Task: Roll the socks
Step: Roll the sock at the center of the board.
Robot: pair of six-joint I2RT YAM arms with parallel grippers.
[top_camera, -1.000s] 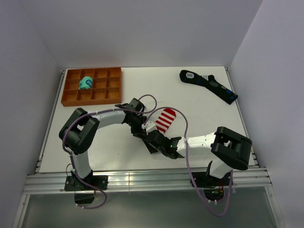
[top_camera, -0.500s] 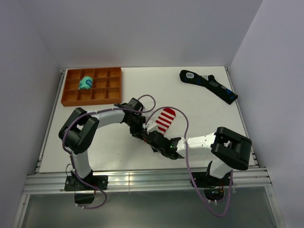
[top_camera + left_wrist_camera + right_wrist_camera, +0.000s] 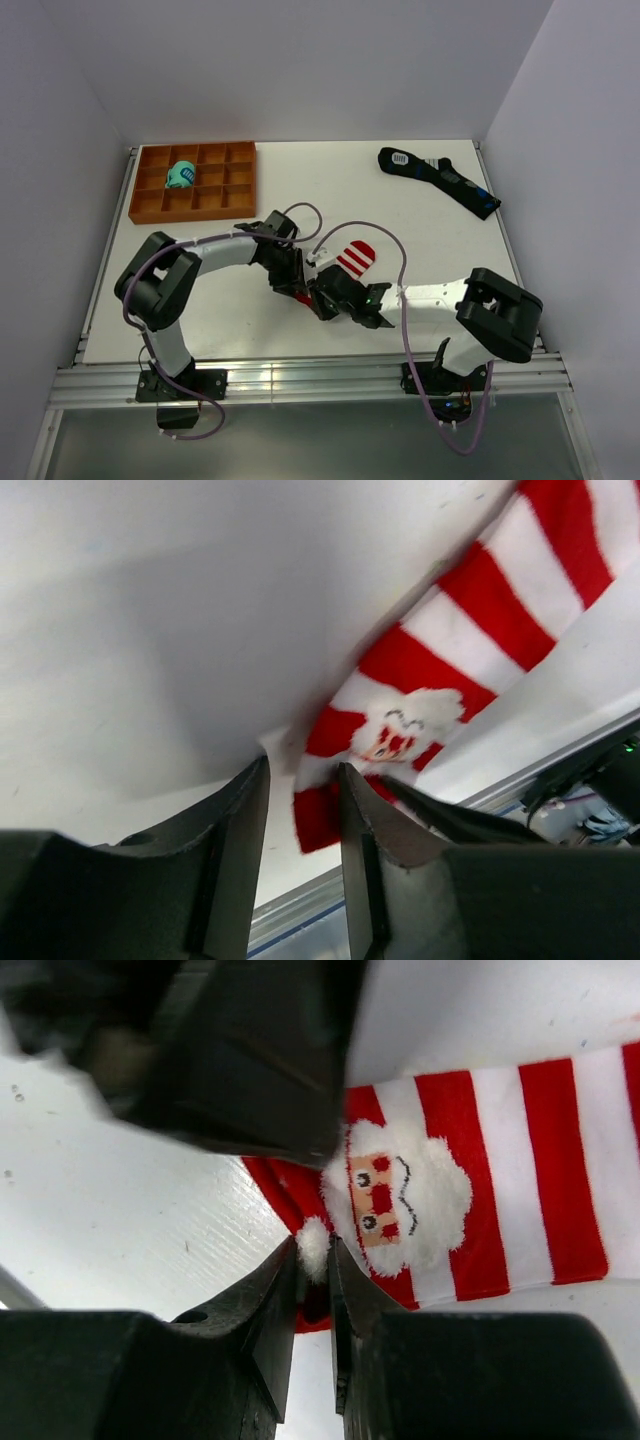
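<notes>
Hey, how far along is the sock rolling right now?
Nothing rolled yet: the red-and-white striped fabric sock lies unrolled. In hand: right gripper pinches its Santa-face cuff; left gripper straddles that end. Left: the whole roll.

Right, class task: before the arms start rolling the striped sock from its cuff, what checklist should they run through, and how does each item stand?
1. Cuff of striped sock pinched by right gripper: ok, red fabric sits between its fingers.
2. Cuff held by left gripper: cannot tell; the edge lies in its gap.
3. Sock flat on table: ok.
4. Second sock underneath: cannot tell.
5. Roll path free of black sock and orange tray: ok, both lie far back.
</notes>
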